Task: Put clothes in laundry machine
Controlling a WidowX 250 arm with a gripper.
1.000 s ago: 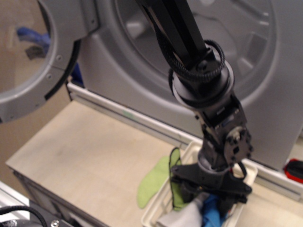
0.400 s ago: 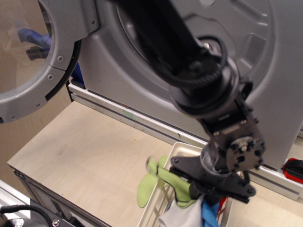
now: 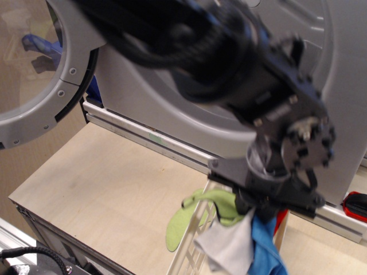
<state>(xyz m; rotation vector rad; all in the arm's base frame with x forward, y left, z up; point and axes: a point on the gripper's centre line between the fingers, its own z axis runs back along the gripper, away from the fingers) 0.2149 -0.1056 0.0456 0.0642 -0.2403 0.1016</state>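
Note:
My gripper (image 3: 256, 207) hangs over the white slatted basket (image 3: 191, 243) at the table's front right. It is shut on a bundle of clothes lifted out of the basket: a light-green piece (image 3: 222, 205) edged in black that trails down to the left over the rim, a white/pale-grey piece (image 3: 229, 246) and a blue piece (image 3: 265, 247) hanging below. A sliver of red (image 3: 281, 220) shows behind the blue one. The silver-grey laundry machine (image 3: 143, 109) stands behind, its round opening (image 3: 301, 34) largely hidden by my blurred arm.
The washer's round glass door (image 3: 34, 74) stands open at the far left. A wooden tabletop (image 3: 109, 183) runs in front of the machine. A red and black object (image 3: 356, 206) lies at the right edge. A black cable (image 3: 28, 255) sits at the bottom left.
My gripper has risen from the basket with the green, white and blue clothes, which now hang above the rim. The arm has swung up and toward the camera.

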